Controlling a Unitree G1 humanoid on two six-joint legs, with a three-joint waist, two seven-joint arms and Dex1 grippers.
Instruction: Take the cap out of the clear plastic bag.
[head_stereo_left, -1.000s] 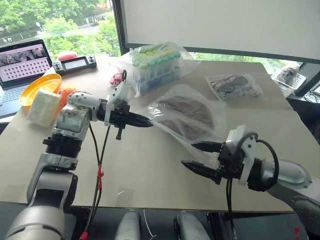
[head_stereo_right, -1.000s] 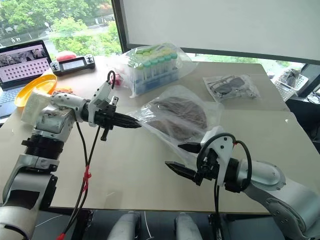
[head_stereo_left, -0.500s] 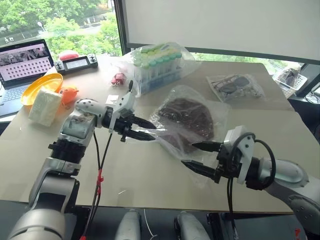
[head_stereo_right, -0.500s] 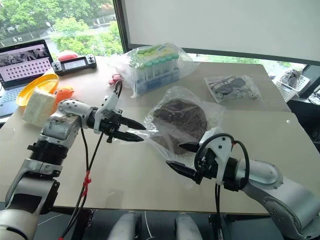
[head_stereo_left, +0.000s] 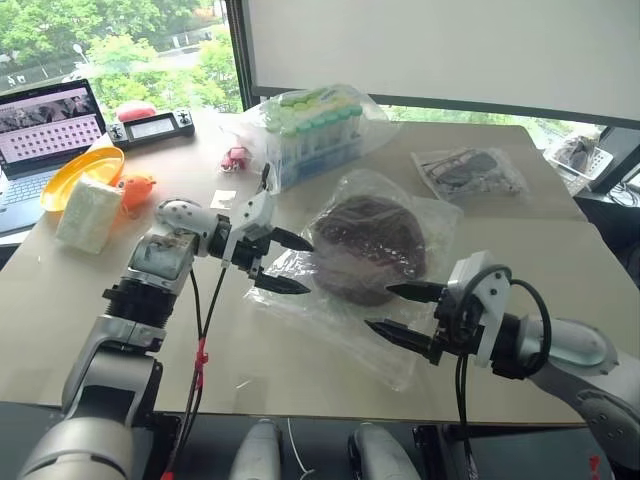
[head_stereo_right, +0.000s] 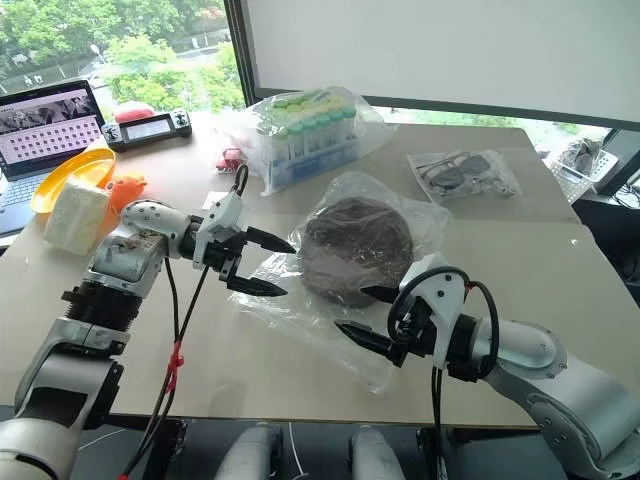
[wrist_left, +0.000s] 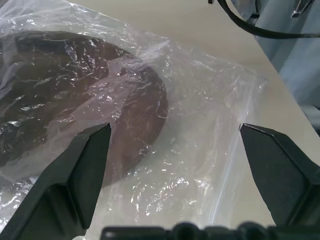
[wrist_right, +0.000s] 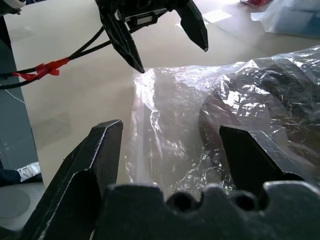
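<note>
Stereo head views with both wrist views, read near to far. Nearest, at about 5 o'clock on the table, the right gripper hovered with its two black fingers spread wide and nothing between them, aimed at the near edge of the clear plastic bag; judged from this pose, it waited to pin or pinch the film. The bag lay flat at the table's centre, its empty, crinkled flap trailing toward 6 o'clock, which left loose plastic for a grip clear of the contents. The cap, a round brown fabric disc, sat inside the bag's far half, fully enclosed under the film, so the task's removal was not yet done. At about 9 o'clock from the cap, the left gripper pointed across at the bag with its fingers also spread, holding nothing, the tips just beside the bag's edge but apparently not touching it; this presumably placed it to take hold of that edge. Beyond, at 12 o'clock, stood a bag of green-capped tubes; at 2 o'clock, a small bag with dark glasses; at 10 o'clock, a laptop.
</note>
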